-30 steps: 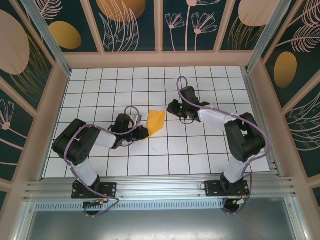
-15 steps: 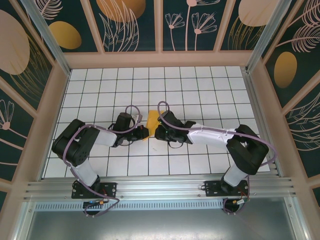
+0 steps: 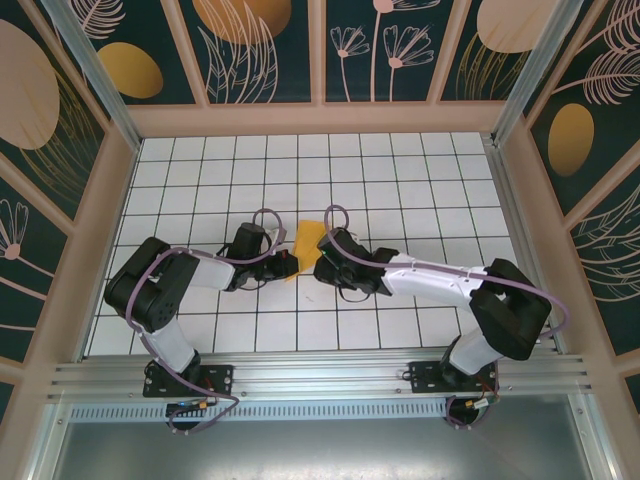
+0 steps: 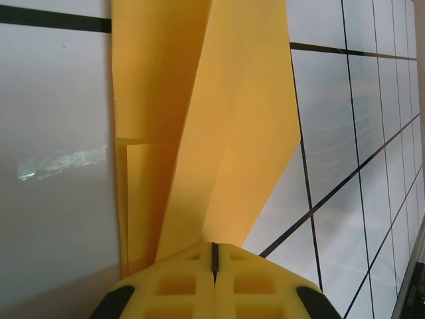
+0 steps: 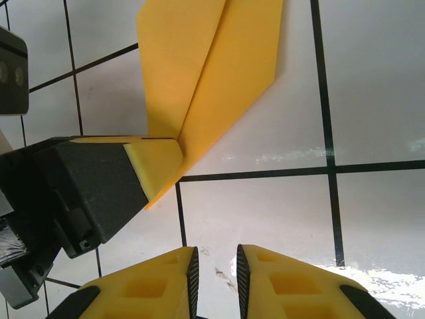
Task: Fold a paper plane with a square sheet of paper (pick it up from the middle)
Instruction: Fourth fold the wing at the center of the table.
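Top external: left tool [image 3: 290, 267] pinches the near tip of the folded orange paper [image 3: 307, 238] mid-surface [image 3: 400, 180]. The paper's long axis runs toward the far side, leaning a bit right. Right tool [image 3: 322, 262] sits just right of that tip, so it's the nearer free one.

Left wrist: pads [image 4: 179, 279] pressed together on the point, far end cut off.

Right wrist: fingers [image 5: 279, 279] barely spread, nothing between them, paper ahead and slightly left.
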Action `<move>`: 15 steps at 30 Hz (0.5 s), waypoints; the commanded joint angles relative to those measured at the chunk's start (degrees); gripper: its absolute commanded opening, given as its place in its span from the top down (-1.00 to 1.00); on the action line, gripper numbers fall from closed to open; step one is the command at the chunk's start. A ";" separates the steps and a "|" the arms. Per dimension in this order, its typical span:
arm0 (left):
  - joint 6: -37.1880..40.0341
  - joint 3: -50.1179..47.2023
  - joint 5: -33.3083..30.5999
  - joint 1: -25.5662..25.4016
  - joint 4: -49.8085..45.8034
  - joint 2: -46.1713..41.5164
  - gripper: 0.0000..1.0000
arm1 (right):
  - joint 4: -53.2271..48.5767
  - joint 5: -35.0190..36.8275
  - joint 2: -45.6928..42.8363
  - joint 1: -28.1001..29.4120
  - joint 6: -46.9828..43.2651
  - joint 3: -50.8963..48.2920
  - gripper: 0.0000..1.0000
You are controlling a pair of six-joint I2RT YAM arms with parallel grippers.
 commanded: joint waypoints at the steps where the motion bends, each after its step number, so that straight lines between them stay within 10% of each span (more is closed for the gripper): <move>1: 2.60 -1.81 -6.94 0.35 -10.27 4.79 1.00 | -2.14 2.86 -1.27 1.58 2.49 -1.05 0.48; 15: 4.07 -1.79 -6.39 0.35 -11.22 4.30 1.00 | -0.21 3.90 0.51 1.53 1.98 0.34 0.45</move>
